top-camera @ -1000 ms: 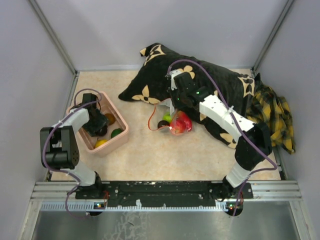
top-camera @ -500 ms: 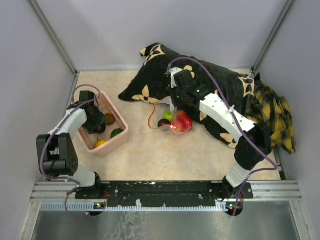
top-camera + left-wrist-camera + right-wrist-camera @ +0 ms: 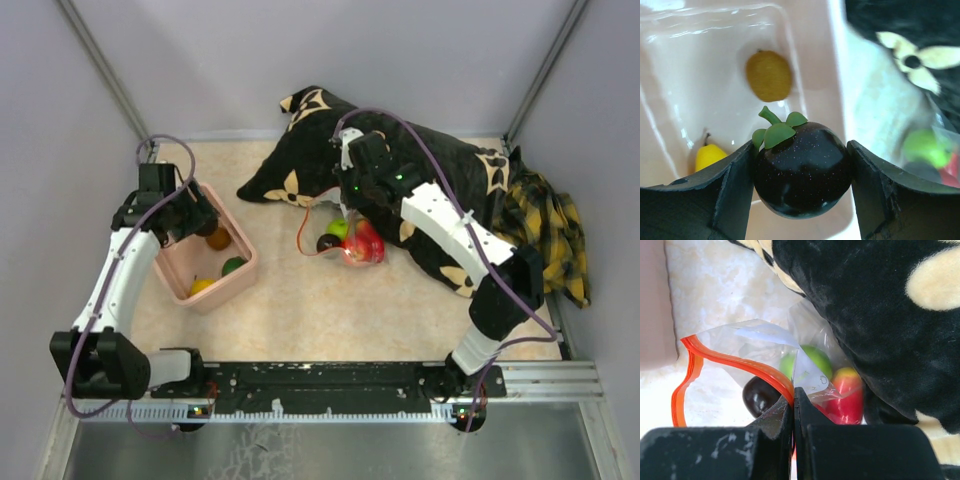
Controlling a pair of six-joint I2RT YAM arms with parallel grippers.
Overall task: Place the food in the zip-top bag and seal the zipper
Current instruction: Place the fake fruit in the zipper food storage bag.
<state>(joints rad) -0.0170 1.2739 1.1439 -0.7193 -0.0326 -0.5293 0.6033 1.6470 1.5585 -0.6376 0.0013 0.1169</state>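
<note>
Three pieces of food are lying inside the zip-top bag: a green piece, a red piece and a dark piece. The bag is resting on the table, right against the black pillow. Its red-orange zipper is curving round in an open loop, so we are taking it as unsealed. The right gripper is pinching the bag's rim, its fingers clenched flat on film and strip and propping the mouth up. A fourth piece, a dark purple fruit with green leaves, is sitting between the fingers of the left gripper, which are grasping it by its sides above the pink tub, well apart from the bag. Down in the tub an orange piece, a yellow piece and a small green fruit are waiting. We are judging the step in hand to be the carry of the purple fruit from tub to bag, with the filling roughly midway and the sealing not yet begun. The next move is calling for a sideways carry toward the bag's mouth, arriving over the zipper loop and not over the pinching fingers. The release should come low, since a round, glossy piece is likely to roll off the floppy, narrow opening.
</note>
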